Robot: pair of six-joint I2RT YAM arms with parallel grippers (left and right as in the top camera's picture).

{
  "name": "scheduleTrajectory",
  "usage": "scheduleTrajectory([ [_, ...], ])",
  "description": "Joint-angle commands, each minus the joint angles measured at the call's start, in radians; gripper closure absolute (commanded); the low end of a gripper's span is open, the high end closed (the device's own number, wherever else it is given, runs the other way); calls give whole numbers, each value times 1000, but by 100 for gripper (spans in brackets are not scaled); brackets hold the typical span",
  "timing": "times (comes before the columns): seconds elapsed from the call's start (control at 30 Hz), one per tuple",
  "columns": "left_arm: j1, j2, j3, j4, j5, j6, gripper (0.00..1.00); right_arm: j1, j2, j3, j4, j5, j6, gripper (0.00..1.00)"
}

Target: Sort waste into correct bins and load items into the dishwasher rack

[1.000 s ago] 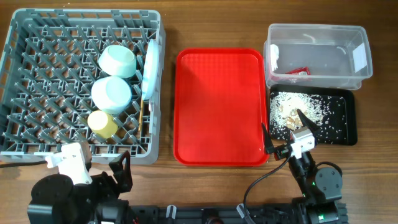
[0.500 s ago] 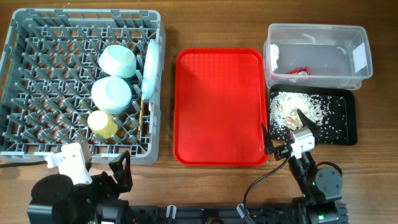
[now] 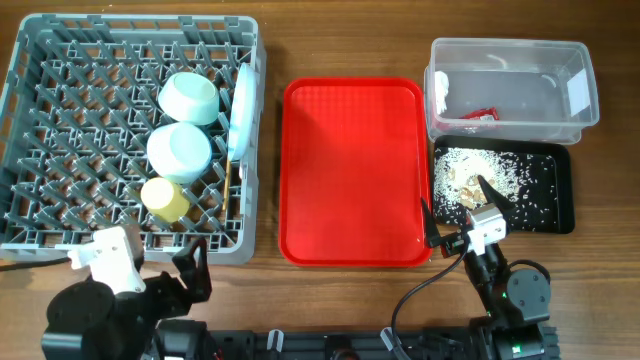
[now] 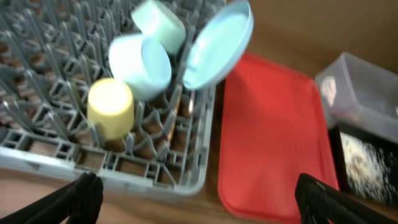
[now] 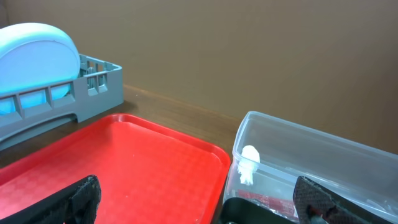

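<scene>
The grey dishwasher rack holds two pale blue-green bowls, a yellow cup, a pale blue plate on edge and a thin wooden chopstick. I cannot make out the fork. The clear tub holds crumpled white paper and a red sachet. The black tray holds rice grains and scraps. My left gripper is open and empty in front of the rack. My right gripper is open and empty at the black tray's front left corner.
A bare red serving tray lies between the rack and the bins. It also shows in the right wrist view, beside the tub. Both arm bases sit at the table's front edge.
My left arm has shifted slightly away from the front edge and its wrist view is blurred. The right arm and all objects are unchanged.
</scene>
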Motion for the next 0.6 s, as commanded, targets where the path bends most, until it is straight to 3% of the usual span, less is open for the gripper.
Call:
scheduleTrajectory([
  [0.0, 35, -89, -83, 70, -42, 17, 0, 6, -9, -1, 1, 6, 1, 0],
  [0.3, 88, -293, -394, 304, -52, 17, 0, 6, -9, -1, 1, 6, 1, 0],
  [0.57, 88, -385, -669, 670, -29, 17, 0, 6, -9, -1, 1, 6, 1, 0],
])
